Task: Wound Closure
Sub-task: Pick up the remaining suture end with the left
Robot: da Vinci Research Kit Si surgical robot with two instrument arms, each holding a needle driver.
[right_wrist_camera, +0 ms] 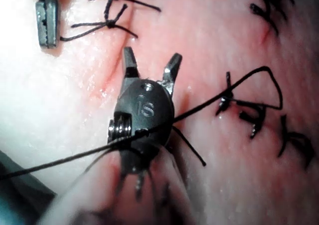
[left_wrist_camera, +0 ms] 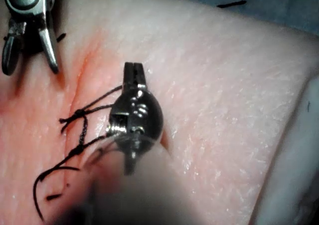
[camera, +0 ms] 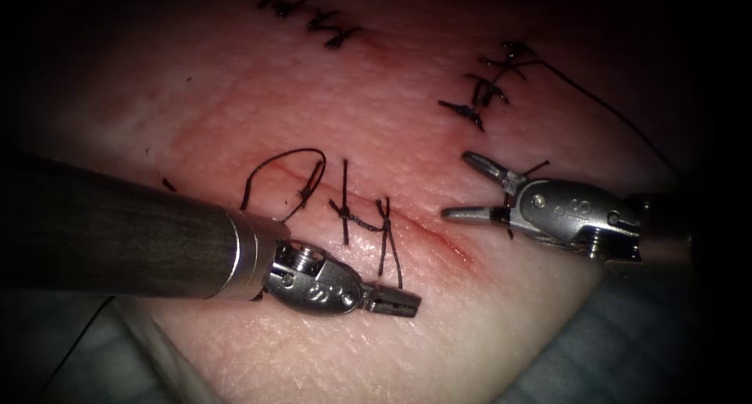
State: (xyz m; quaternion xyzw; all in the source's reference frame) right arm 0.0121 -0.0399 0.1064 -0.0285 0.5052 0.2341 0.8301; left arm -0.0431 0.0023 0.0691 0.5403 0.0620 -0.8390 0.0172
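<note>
Your left tool (camera: pixel 395 301) is clenched on nothing at 5 o'clock of the knots (camera: pixel 364 222) on the cut (camera: pixel 439 243), right tool (camera: pixel 470 189) released at 3 o'clock; thread (camera: pixel 603 99) looks limp and light, so grip a tail, not the soft tissue (camera: pixel 235 99).

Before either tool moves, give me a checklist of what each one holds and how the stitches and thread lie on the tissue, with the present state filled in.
1. Left arm's silver needle driver holds nothing: ok; jaws shut, empty, just below the cut.
2. Right arm's silver needle driver holds nothing: ok; jaws open, apart from the tissue, right of the cut.
3. Curved needle located: cannot tell.
4. Knotted black stitches sit across the pink pork-belly tissue's red cut: ok; cut's right end not stitched.
5. Loose black thread loop clear of both tools: ok.
6. Long black thread clear of the right tool: not ok; it crosses its wrist.
</note>
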